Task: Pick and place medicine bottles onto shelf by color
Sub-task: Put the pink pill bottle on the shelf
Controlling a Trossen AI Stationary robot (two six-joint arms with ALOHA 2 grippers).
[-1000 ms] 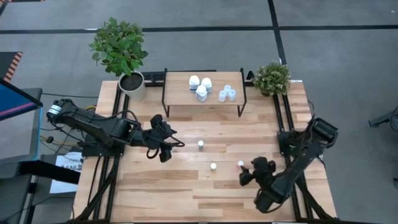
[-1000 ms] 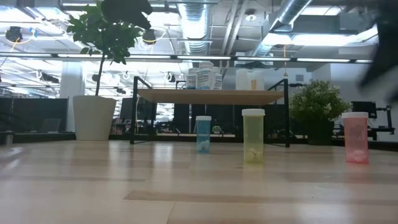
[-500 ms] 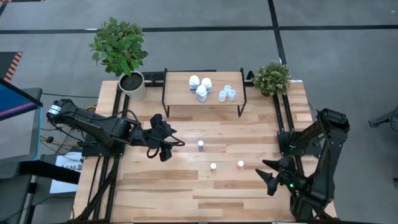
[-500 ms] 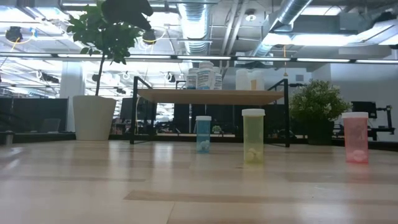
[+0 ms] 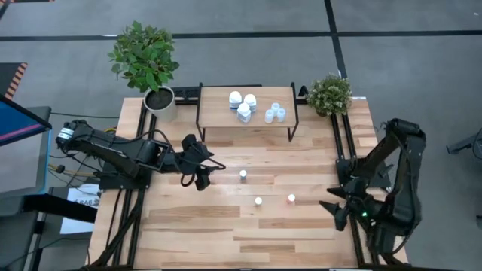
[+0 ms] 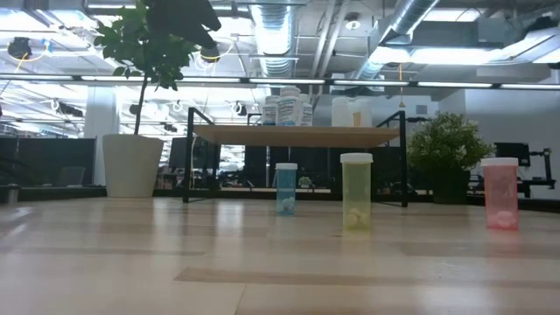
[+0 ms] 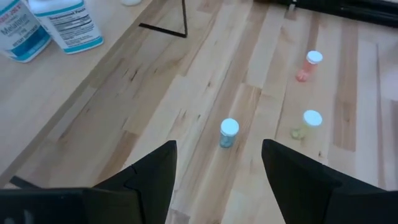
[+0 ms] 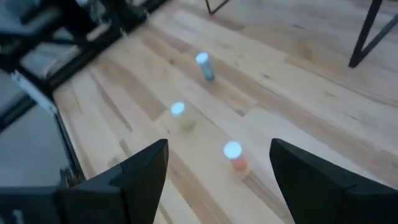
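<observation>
Three small tinted bottles stand on the bare table in front of the shelf, waiting to be sorted: the pink bottle (image 5: 291,199) and the yellow-green bottle (image 5: 258,202) nearest the front edge, the blue-tinted bottle (image 5: 243,175) a little farther back. The right gripper (image 5: 338,212) hangs at the table's right edge, fingers spread and empty, well apart from the pink bottle. The left gripper (image 5: 204,172) hovers beside the blue-tinted bottle, its fingers likewise spread around nothing, with that bottle framed between them in its wrist view.

Beyond, the shelf (image 5: 218,113) already carries a cluster of white bottles (image 5: 243,105) and, just beside them, a group of pale-blue bottles (image 5: 275,114). The step in hand appears to be the approach for the last colour group; the next move likely calls for lowering open fingers around one upright bottle without tipping it.

From above only the caps show, so each bottle's tint is hard to read. The low view shows only the left gripper.
</observation>
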